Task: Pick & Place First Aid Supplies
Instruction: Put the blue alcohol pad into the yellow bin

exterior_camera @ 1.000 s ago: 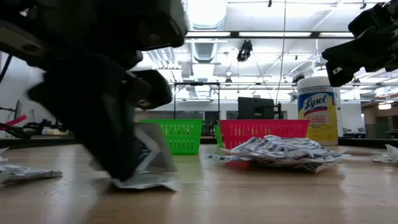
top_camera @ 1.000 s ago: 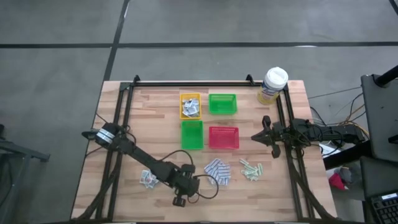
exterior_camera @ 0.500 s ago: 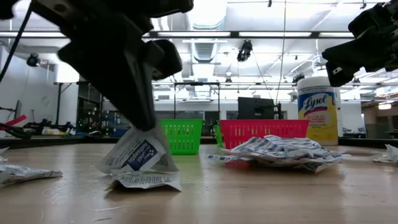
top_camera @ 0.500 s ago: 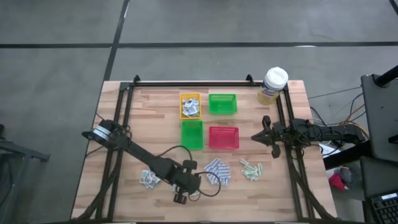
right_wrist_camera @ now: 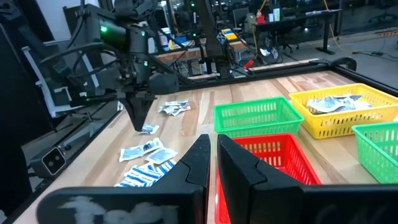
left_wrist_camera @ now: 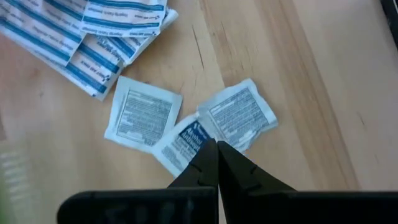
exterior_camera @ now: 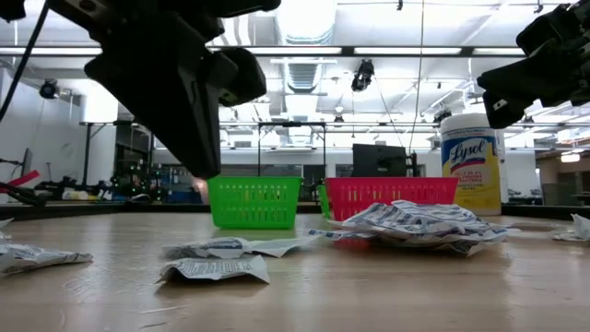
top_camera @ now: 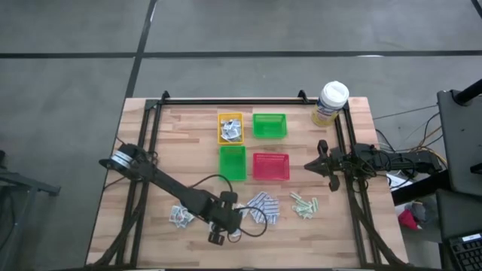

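My left gripper (exterior_camera: 205,175) is shut and raised over the table's near middle with nothing in it. Right below its tips lie three white-grey sachets (left_wrist_camera: 144,114), (left_wrist_camera: 239,114), (left_wrist_camera: 186,144), flat on the wood and overlapping at their corners. Blue-and-white pads (top_camera: 263,207) lie in a heap just to their right, and pale green strips (top_camera: 303,203) lie farther right. More sachets (top_camera: 179,217) lie to the left. My right gripper (top_camera: 320,162) waits shut at the table's right edge, pointing level.
Four small trays stand mid-table: a yellow tray (top_camera: 230,135) with sachets in it, a green tray (top_camera: 269,124), a second green tray (top_camera: 233,162) and a red tray (top_camera: 270,165). A yellow canister (top_camera: 330,102) with a white lid stands at the far right corner.
My left gripper has risen from the table. Half a second ago a sachet hung tilted from its tips, just off the wood; that sachet has since dropped out and lies flat on the table beside the other ones.
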Tool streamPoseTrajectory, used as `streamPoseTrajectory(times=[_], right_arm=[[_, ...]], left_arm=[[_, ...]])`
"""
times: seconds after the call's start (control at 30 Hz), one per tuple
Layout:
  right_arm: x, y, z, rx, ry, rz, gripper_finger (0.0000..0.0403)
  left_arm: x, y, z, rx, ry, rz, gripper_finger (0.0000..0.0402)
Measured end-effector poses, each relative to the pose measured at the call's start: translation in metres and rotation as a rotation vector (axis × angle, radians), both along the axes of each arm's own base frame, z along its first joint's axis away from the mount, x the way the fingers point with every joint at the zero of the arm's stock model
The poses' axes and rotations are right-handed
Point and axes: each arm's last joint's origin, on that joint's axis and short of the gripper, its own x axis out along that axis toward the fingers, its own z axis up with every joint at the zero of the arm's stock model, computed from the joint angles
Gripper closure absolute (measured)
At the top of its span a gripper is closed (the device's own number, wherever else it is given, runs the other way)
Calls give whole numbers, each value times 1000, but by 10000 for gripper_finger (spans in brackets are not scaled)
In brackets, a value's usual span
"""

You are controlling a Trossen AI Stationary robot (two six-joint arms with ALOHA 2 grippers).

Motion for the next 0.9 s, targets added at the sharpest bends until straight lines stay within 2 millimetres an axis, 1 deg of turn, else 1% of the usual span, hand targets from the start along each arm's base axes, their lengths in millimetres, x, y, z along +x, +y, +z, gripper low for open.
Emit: streamPoseTrajectory(times=[0.1, 0.43, 0.5, 0.6, 0.73, 0.83, 0.9], right_arm=[[0, 0, 0, 0, 0, 0, 374], [0, 0, 0, 0, 0, 0, 374], [0, 0, 0, 0, 0, 0, 374], [0, 0, 0, 0, 0, 0, 374], [0, 0, 0, 0, 0, 0, 374], [0, 0, 0, 0, 0, 0, 374], [0, 0, 0, 0, 0, 0, 374]], left_arm=[[0, 1, 3, 9, 2, -7, 401], [2, 5, 2, 44, -12, -31, 401], [4, 7, 3, 47, -19, -37, 394], [7, 8, 4, 39, -41, -49, 363], [9, 9, 4, 27, -56, -36, 299], [8, 10, 4, 5, -31, 15, 260], [7, 10, 3, -14, -14, 52, 242]])
